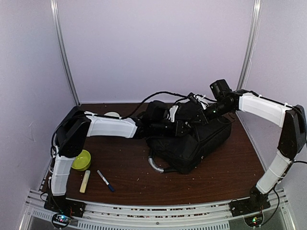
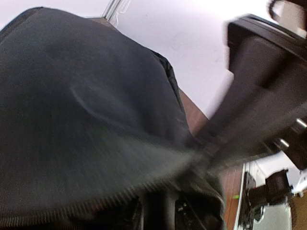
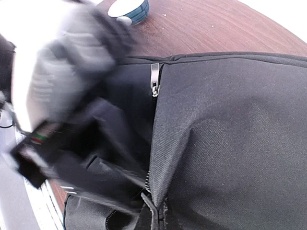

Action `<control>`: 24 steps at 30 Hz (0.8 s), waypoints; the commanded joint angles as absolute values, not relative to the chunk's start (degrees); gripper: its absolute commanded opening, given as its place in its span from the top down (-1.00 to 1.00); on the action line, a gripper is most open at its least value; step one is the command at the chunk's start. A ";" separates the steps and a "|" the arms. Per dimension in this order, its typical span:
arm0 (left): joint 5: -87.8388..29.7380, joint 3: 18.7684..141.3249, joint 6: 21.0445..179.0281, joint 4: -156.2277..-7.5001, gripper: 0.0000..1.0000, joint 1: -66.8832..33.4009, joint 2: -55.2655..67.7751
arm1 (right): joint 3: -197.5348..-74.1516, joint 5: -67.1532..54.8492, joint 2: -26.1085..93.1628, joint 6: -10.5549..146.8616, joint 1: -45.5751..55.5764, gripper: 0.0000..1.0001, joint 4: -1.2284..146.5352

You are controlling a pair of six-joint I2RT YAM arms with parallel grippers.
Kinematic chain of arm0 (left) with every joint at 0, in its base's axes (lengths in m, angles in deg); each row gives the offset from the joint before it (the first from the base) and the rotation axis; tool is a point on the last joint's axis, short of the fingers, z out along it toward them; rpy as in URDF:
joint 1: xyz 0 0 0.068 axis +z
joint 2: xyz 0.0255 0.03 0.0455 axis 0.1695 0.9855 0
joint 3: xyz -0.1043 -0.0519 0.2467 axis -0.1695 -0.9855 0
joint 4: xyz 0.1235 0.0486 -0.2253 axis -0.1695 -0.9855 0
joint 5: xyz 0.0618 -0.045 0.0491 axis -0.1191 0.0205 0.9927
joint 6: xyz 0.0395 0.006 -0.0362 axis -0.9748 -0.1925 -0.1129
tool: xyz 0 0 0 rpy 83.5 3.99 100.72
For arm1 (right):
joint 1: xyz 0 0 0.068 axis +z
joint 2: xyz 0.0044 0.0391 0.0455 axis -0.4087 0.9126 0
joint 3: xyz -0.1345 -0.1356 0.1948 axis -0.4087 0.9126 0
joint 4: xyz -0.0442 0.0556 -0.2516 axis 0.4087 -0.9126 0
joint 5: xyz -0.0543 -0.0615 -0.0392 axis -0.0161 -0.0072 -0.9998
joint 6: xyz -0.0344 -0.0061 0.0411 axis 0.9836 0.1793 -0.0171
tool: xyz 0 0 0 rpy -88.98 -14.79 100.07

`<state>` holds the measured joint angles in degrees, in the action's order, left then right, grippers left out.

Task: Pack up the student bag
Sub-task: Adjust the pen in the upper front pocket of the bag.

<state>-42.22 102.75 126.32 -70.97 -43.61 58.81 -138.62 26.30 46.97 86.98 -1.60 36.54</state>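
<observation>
Student bag position: the black rectangular soft fabric student bag (image 1: 201,143) lay right of centre on the dark brown wooden surface (image 1: 230,167), towards its far edge, with its grey curved handle (image 1: 156,165) pointing at the near edge.
Right gripper: the right gripper (image 1: 192,111) had its jaws together. Judging by fabric gathered to a point in both wrist views, it was clamped on the student bag's zip edge.
Left gripper: the left gripper (image 1: 180,125) was against the top of the student bag. The blurred views did not show whether its jaws were apart or together.
Risk, slip: the pinch looked thin, so any tug by the other arm could pull the fabric free and let the opening fall shut.
Risk, collision: both grippers worked very close together over the bag, so a sideways move by either could knock the other.
Risk, drag: the soft bag could slide or tip on the surface if lifted by one edge.
Risk, bowl: the left arm's elbow hung just beside the round lime-green bowl (image 1: 82,160) and could nudge it when swinging back.
Count, bags: one.
Count, bowls: two.
Count, pens: one blue-capped white marker pen (image 1: 105,180), near the near left corner.
Count, sticks: one cream stick (image 1: 85,181), beside the pen.
Count, bowls at the far edge: one white and blue round bowl.
Count, metal zip pulls in view: one (image 3: 154,79).
</observation>
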 commanded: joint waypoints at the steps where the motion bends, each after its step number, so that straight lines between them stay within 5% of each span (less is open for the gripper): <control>1: -41.74 97.56 119.95 -76.06 0.43 -43.94 50.27 | -140.63 31.66 45.95 87.42 -1.46 1.00 40.73; 6: -37.76 93.06 116.66 -81.65 0.45 -43.70 45.70 | -140.54 31.71 46.01 87.56 -1.54 1.00 40.55; 14: -29.75 97.86 118.65 -87.09 0.82 -40.70 49.90 | -140.45 31.69 46.14 87.54 -1.54 1.00 40.64; 24: -37.48 111.27 124.31 -80.92 0.91 -40.21 63.71 | -140.65 31.68 46.82 87.27 -1.57 1.00 40.82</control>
<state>-34.05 106.20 121.01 -84.77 -40.04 58.83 -138.62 26.81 47.64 87.02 -1.67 36.69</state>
